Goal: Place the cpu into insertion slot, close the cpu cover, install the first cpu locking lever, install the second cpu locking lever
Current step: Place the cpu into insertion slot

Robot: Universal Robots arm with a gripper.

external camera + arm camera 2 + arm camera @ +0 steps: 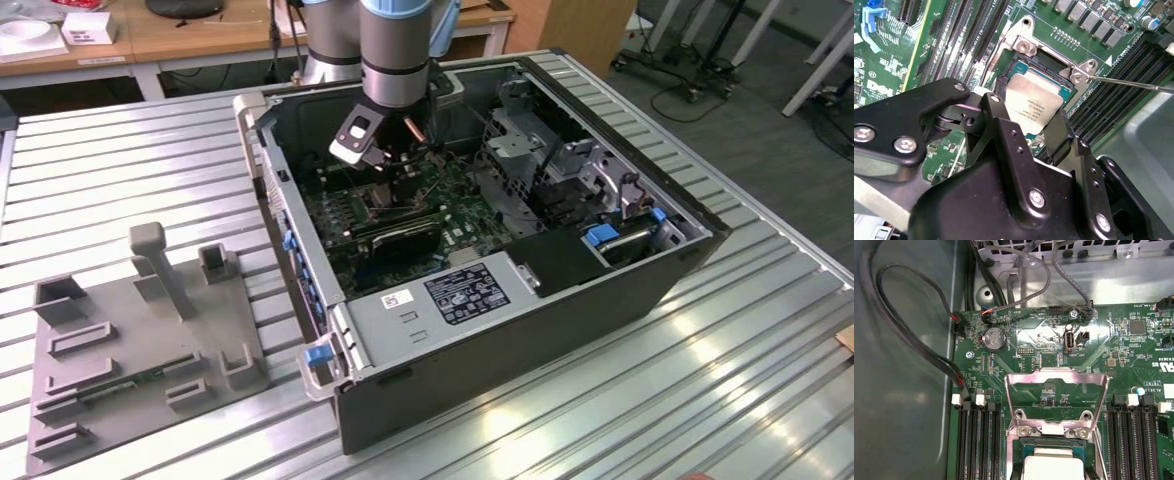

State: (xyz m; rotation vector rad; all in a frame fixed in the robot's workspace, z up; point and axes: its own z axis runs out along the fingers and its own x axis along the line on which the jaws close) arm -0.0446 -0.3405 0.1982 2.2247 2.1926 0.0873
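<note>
Reaching down into the open computer case (534,325), the arm hangs the gripper (387,165) low over the green board, upper middle of the exterior view. From that angle the socket is hidden behind the arm.

In the second wrist view the cpu (1034,102) lies flat inside the insertion slot (1041,64), tan-silver top facing up. The gripper's (1026,125) black body straddles the chip's near part and covers two of its corners. Pinching the chip or let go of it? I cannot tell; the contact is hidden.

In the first wrist view the cpu cover (1054,376) is swung open and stands back from the socket, green board showing through its window. The chip (1054,469) there is cut off by the frame edge. Black memory slots (976,440) run on either side.

In the second wrist view a thin metal rod (1134,84) sticks out beside the socket corner, its far end cut off.

Lower left in the exterior view, a gray fixture tray (134,340) sits on the ribbed metal table (134,170).
</note>
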